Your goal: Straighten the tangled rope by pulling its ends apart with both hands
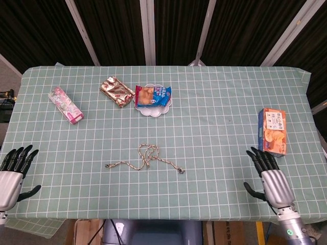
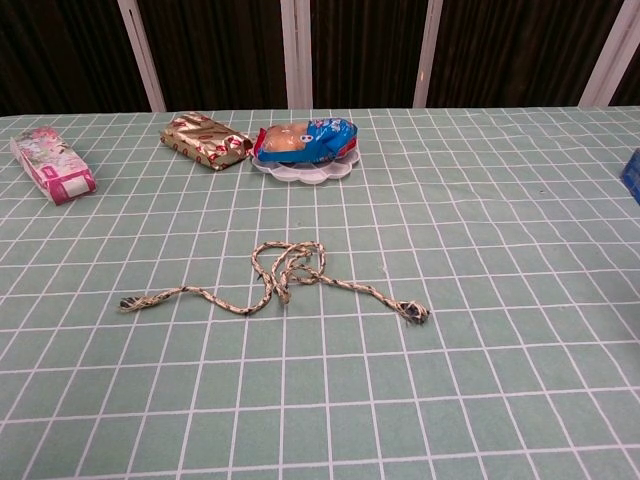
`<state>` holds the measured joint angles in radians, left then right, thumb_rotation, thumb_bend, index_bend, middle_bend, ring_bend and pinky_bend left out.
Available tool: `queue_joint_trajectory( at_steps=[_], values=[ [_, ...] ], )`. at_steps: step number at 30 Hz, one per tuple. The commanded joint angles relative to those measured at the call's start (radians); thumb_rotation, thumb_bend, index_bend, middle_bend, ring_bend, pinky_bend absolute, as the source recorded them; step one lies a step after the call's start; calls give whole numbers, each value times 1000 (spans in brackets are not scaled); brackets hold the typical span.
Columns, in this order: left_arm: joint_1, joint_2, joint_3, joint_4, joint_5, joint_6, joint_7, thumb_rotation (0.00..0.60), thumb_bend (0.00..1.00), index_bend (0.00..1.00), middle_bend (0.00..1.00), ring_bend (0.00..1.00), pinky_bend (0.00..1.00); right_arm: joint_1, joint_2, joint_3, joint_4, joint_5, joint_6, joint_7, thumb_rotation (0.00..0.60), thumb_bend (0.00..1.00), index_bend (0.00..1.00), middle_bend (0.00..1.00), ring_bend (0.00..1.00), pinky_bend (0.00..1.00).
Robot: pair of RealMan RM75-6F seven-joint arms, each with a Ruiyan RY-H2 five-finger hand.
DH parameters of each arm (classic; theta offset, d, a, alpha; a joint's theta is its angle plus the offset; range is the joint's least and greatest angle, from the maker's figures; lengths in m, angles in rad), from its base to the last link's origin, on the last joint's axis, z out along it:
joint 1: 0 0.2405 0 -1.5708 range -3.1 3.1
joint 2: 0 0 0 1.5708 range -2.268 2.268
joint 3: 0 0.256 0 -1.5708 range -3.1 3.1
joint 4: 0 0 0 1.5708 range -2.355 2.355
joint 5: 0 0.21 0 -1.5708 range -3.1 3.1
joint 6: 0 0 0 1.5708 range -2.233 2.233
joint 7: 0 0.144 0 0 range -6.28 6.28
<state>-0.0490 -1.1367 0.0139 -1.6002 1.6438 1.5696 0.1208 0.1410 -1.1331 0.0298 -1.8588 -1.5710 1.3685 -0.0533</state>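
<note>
One rope [image 1: 144, 157] — four snack packs [image 1: 153, 95], one plate [image 1: 144, 109].

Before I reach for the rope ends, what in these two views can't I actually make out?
- Both hands: absent from the chest view; only the head view shows the left hand and right hand, each apart from the rope.
- Rope tangle: too small in both views to tell whether the loops form a real knot.
- Orange box: chest view cuts it at the right edge.
- Pink packet: print too small to read.

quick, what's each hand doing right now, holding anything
Left hand: open, fingers spread, holding nothing.
Right hand: open, fingers spread, holding nothing; the rope lies untouched.
</note>
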Motion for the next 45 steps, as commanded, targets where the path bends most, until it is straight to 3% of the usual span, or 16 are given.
queue_joint_trajectory(
  at_steps=[1,10,23,33,45],
  values=[
    [-1,0,-2,1,-4,-3,-3,600,38,46,0,0,0,56,-77,26,-51,36,-73,-94,600,333,203,65,0,0],
    [-5,4,-1,3,-5,-8,-18,600,38,46,0,0,0,162,-327,95,-53,196,-170,-327,600,333,355,101,0,0],
    [-13,7,-2,4,-16,-27,-35,600,38,46,0,0,0,250,-586,146,70,369,-177,-513,600,333,395,110,0,0],
    [-17,11,-4,2,-28,-39,-50,600,38,46,0,0,0,287,-703,157,189,442,-178,-544,600,333,425,120,0,0],
    [-18,13,-3,1,-28,-39,-56,600,39,46,0,0,0,314,-752,176,250,485,-179,-540,600,331,476,136,0,0]
  ],
)
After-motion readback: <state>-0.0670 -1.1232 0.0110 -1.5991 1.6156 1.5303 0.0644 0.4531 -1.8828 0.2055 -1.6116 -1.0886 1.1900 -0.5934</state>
